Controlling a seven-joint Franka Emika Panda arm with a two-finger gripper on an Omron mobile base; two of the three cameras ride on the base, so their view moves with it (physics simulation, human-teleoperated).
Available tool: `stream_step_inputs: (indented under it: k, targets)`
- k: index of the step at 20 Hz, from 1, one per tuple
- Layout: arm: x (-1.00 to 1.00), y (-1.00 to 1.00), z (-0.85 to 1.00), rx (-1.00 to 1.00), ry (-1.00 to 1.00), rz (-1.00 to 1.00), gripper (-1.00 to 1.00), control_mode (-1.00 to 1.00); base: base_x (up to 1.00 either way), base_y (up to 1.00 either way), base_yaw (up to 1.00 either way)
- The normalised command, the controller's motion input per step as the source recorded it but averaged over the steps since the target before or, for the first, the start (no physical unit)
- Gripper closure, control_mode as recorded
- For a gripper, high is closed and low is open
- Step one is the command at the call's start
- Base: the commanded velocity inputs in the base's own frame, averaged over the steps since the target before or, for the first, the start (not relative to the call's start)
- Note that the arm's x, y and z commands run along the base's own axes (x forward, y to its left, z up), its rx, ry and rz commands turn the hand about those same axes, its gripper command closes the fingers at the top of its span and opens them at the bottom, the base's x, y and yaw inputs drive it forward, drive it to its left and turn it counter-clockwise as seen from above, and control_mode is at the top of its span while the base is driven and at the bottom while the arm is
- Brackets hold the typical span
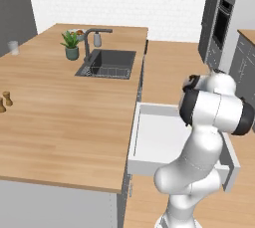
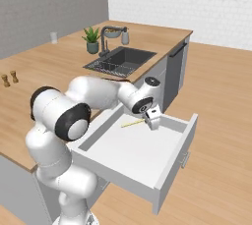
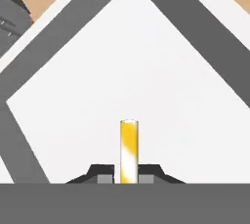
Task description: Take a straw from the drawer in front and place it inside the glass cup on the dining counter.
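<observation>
The straw sits between your open gripper fingertips, over the white floor of the open drawer, near its back edge. The glass cup stands by the bench's left edge, well apart.

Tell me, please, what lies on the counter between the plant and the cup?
Only bare wood between the plant and the cup, shown in the left base view.

You're seeing dining counter carrying glass cup by left edge, potted plant and soap bottle beside sink, two small shakers; drawer sitting open.
</observation>
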Motion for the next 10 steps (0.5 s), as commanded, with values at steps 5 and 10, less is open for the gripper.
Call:
stream_step_inputs:
  k: [5, 10]
  targets:
    - [-0.16, 0.52, 1.0, -0.05, -0.13, 0.33, 1.0, -1.0, 0.0, 0.0, 0.0]
    - [-0.35, 0.58, 1.0, -0.1, -0.13, 0.32, 1.0, -1.0, 0.0, 0.0, 0.0]
